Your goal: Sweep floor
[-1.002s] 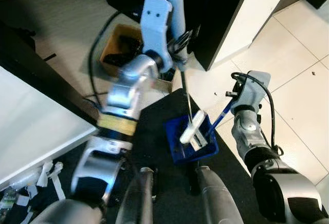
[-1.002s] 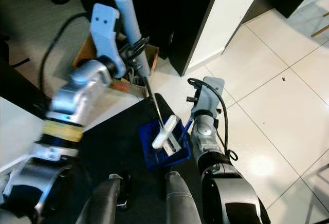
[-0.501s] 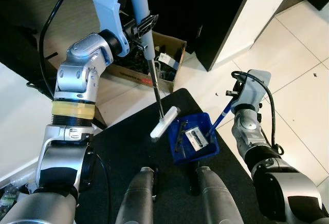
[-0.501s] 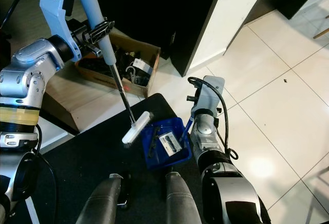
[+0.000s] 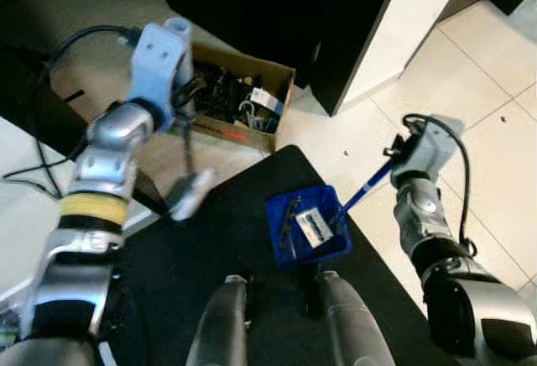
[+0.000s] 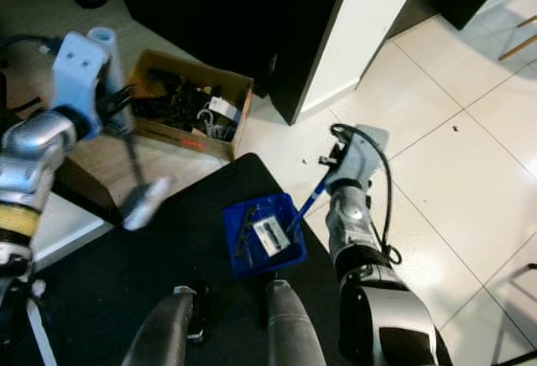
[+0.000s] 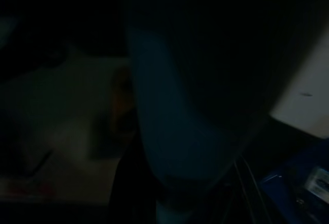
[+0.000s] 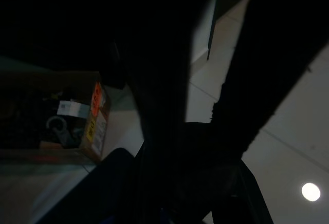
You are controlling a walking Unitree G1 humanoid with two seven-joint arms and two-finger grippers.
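Beside the blue dustpan (image 5: 307,232), to its right, the right hand (image 5: 398,149) is clenched on the pan's blue handle (image 5: 362,190). Left of the dustpan, the left hand (image 5: 179,97) grips a brush (image 5: 190,191), its white head blurred over the black mat (image 5: 210,240). Beyond the dustpan sits a cardboard box (image 5: 235,101) of clutter on the tiled floor (image 5: 470,81).
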